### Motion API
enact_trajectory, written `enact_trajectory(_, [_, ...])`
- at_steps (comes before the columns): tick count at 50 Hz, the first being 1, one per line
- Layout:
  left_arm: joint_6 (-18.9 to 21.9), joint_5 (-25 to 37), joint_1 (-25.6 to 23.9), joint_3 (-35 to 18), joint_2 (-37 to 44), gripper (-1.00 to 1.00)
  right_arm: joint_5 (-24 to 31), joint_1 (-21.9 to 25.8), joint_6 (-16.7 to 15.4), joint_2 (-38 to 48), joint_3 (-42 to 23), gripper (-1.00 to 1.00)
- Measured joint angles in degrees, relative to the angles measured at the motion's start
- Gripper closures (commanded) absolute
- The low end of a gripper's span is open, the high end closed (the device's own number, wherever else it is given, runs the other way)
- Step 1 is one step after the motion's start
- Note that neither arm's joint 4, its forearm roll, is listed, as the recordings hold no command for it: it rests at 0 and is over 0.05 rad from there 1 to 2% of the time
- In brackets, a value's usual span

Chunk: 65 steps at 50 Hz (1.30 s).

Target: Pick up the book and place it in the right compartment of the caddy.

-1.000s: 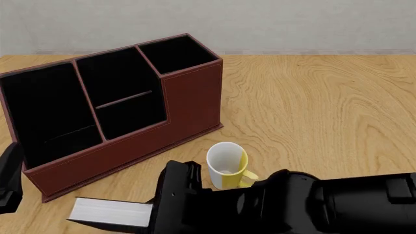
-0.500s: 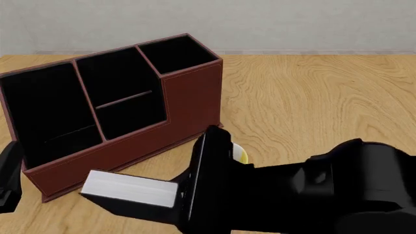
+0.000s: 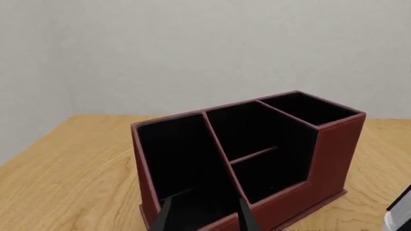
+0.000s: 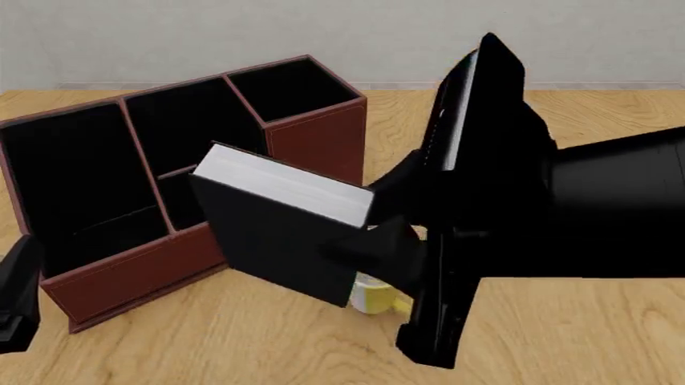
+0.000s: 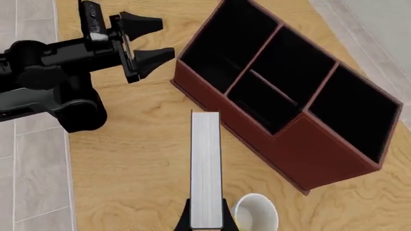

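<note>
Right gripper (image 5: 205,222) clamped on book (image 4: 281,234), held tilted above table (image 4: 557,144), near side of caddy (image 4: 310,148), over mug (image 5: 255,214), left gripper (image 3: 203,217) parted, holding nothing, far left.

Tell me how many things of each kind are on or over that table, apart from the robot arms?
Book, held by the right tool: 1
Caddy with four compartments: 1
Mug, white and yellow: 1
Total: 3
</note>
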Motion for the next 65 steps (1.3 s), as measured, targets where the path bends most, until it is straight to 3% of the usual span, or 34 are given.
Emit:
enact_trajectory(26, [-0.2, -0.3, -2.2, 0.9, 0.0, -1.0, 20.6, -8.6, 1.4, -0.7, -24.7, 1.0])
enact_trajectory(43, [0.1, 0.3, -4.1, 1.0, 0.0, -1.0, 27.6, -12.6, -1.2, 6.0, -40.2, 1.0])
enact_trajectory(65, [0.3, 0.5, -5.0, 1.1, 0.0, -1.0, 31.2, -15.1, -4.6, 18.2, -54.9, 1.0])
